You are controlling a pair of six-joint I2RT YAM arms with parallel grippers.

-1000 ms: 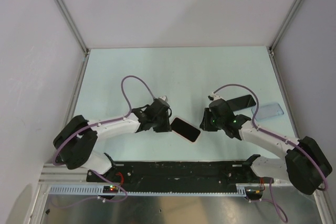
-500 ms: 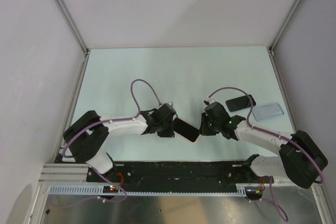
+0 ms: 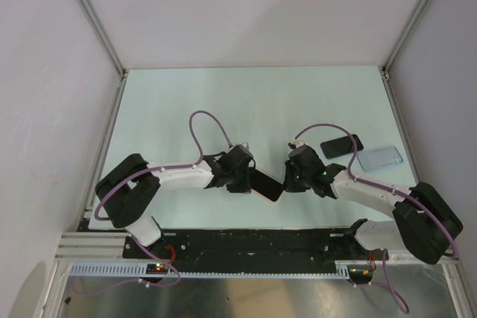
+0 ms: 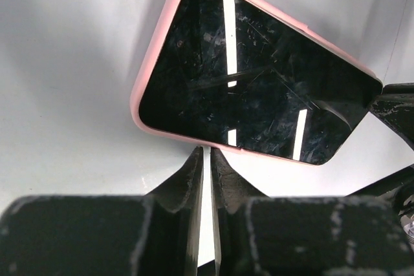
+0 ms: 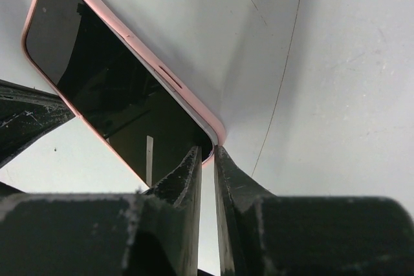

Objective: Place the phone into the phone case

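Phone (image 3: pixel 267 185), sitting in its pink case (image 4: pixel 158 43), is lying screen-up on the table (image 3: pixel 223 102) between the two grippers, its long axis running diagonally from far-left to near-right. Left gripper (image 4: pixel 207 153) is nosing at its long edge and right gripper (image 5: pixel 207 152) at a corner. Both are pinched to a slit, gripping nothing. Actual contact is proving hard to judge.

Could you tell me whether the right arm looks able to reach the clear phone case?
Probably yes: the clear phone case lies uncovered beside that arm's forearm, though the right hand, now at the pink-cased phone, must swing back.
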